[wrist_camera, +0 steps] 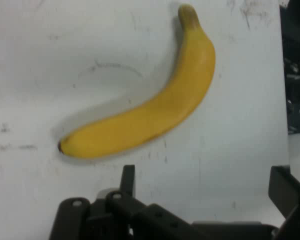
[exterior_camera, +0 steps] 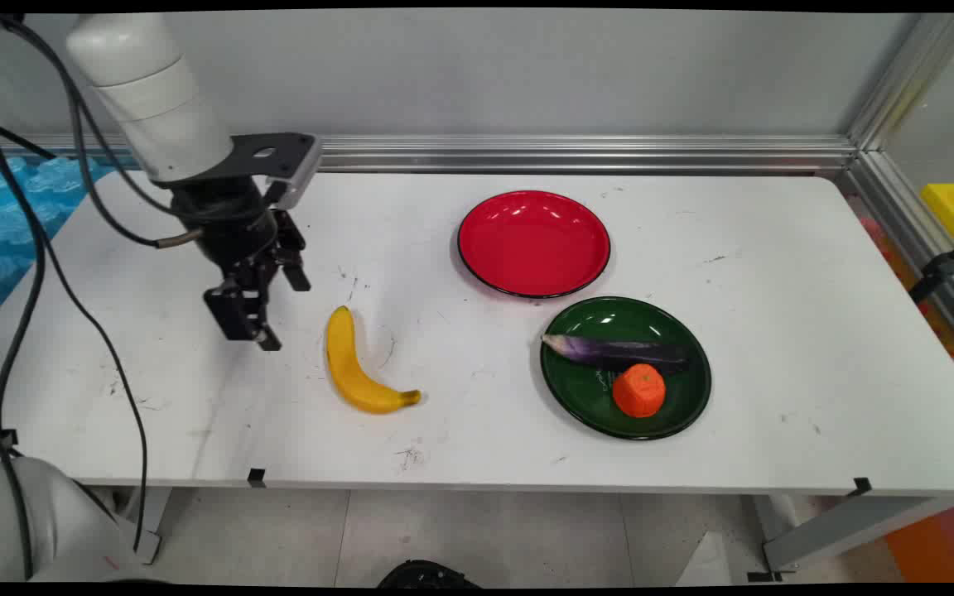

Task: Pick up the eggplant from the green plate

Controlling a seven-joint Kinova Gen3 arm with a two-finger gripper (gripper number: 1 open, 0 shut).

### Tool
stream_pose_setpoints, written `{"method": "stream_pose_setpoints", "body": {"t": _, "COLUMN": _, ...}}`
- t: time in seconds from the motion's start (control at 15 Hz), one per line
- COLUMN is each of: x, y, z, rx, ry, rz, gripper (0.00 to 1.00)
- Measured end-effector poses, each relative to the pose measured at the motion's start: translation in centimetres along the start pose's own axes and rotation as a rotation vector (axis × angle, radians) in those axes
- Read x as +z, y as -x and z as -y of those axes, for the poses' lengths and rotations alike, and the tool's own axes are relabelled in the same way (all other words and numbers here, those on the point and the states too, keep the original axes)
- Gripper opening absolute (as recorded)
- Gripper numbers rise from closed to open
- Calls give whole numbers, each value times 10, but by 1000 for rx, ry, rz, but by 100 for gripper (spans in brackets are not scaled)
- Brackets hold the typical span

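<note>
A yellow banana (exterior_camera: 356,368) lies on the white table (exterior_camera: 775,290), left of centre, its stem end toward the near right. My black gripper (exterior_camera: 266,310) hangs just left of it, above the table, open and holding nothing. In the hand view the banana (wrist_camera: 150,112) lies across the picture ahead of the gripper (wrist_camera: 205,182); one fingertip (wrist_camera: 128,176) rises at the lower centre and the other at the lower right, with bare table between them.
An empty red plate (exterior_camera: 533,242) sits at the table's middle back. Right of the banana a green plate (exterior_camera: 676,393) holds a purple eggplant (exterior_camera: 614,351) and an orange fruit (exterior_camera: 638,390). Aluminium rails (exterior_camera: 576,153) run along the back and right.
</note>
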State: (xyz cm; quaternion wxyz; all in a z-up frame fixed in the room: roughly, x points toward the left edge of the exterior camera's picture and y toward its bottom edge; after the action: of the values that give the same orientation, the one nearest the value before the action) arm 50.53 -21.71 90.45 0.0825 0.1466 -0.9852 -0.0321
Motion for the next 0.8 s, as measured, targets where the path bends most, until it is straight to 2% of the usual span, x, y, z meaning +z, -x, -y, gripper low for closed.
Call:
{"method": "stream_pose_setpoints", "body": {"t": 0.2, "x": 3, "y": -23, "z": 7, "rx": 0, "ry": -9, "rz": -34, "gripper": 100}}
{"method": "stream_pose_setpoints", "body": {"t": 0.8, "x": 28, "y": -125, "z": 22, "rx": 12, "ry": -81, "rz": -182, "gripper": 100}}
